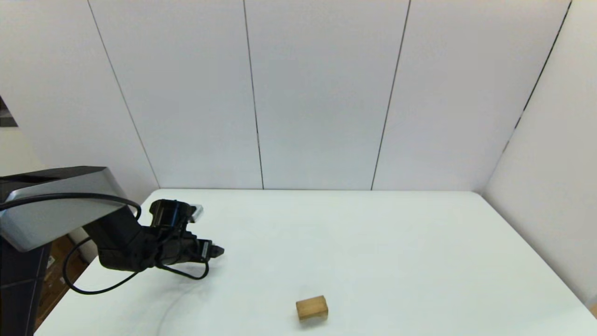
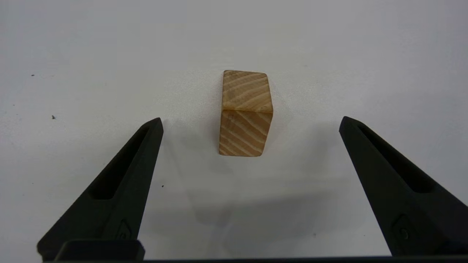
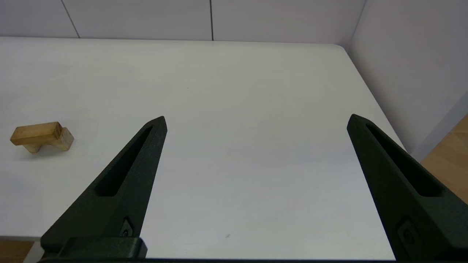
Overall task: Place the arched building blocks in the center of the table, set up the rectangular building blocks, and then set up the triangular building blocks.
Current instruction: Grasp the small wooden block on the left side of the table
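The triangular block (image 2: 245, 113), a small light-brown wedge with its ridge up, lies on the white table (image 1: 373, 233). It sits just beyond and between the tips of my open left gripper (image 2: 250, 118), untouched. In the head view that gripper (image 1: 218, 252) hovers over the table's left side and the wedge does not show. Near the front middle, the flat rectangular block (image 3: 34, 132) rests on top of the arched block (image 3: 65, 140), which stands on its two legs; this stack (image 1: 311, 308) also shows in the head view. My right gripper (image 3: 256, 118) is open and holds nothing.
White wall panels close off the back and right of the table. The left arm's black cable (image 1: 93, 289) loops over the front left corner. A strip of wooden floor (image 3: 449, 153) shows past the table's right edge.
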You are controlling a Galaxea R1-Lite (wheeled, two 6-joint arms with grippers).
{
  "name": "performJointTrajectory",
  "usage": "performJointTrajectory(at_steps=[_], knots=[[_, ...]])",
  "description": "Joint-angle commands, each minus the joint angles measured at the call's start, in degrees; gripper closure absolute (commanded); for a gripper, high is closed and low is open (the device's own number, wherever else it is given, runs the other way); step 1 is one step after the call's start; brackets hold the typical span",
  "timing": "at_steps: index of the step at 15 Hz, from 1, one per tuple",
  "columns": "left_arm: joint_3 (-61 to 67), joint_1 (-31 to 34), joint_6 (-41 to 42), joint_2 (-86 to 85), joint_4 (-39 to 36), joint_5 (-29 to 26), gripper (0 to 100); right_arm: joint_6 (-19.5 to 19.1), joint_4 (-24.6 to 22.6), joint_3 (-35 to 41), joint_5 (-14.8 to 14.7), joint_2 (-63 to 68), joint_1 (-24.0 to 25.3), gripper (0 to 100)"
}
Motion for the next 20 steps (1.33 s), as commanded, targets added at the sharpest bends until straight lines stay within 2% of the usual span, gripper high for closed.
performJointTrajectory(at_steps=[1,8,9,20], knots=[[-0.6,0.1,0.1,0.6,-0.2,0.1,0,0.0,0.0,0.0,0.0,0.0,0.0,0],[-1.5,0.6,1.1,1.1,-0.2,0.2,0,0.0,0.0,0.0,0.0,0.0,0.0,0],[-1.5,0.6,1.2,1.4,-0.2,0.2,100,0.0,0.0,0.0,0.0,0.0,0.0,0],[-2.0,0.8,2.1,0.9,-0.2,0.3,100,0.0,0.0,0.0,0.0,0.0,0.0,0]])
